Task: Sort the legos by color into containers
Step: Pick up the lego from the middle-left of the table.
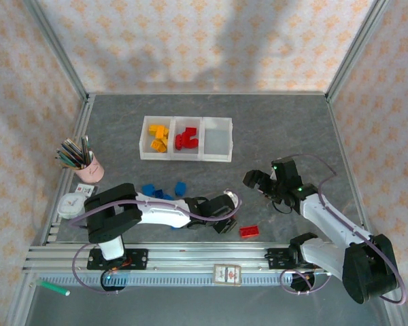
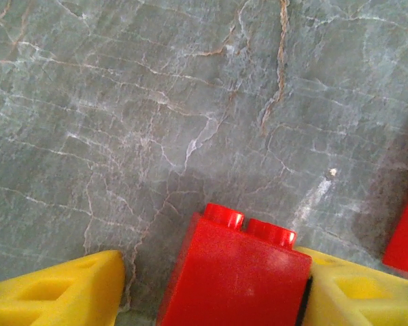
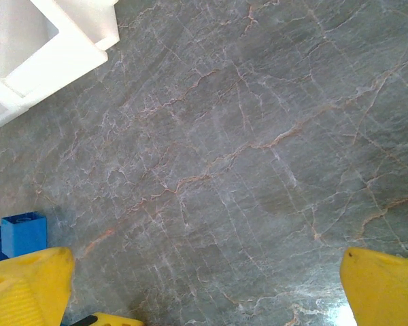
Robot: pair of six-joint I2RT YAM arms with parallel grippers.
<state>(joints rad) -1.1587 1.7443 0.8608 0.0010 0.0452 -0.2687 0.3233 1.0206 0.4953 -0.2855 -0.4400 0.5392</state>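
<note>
Low at front, left arm (image 1: 156,214) stretched rightward, fingers (image 2: 54,292) flanking red lego (image 2: 238,278)

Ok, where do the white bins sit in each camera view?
Top external: white bins, back centre of the grey marbled tabletop.
Right wrist: their corner, upper left.
Left wrist: a red lego, bottom centre.
Shared landmark: that tabletop, in all three.
</note>
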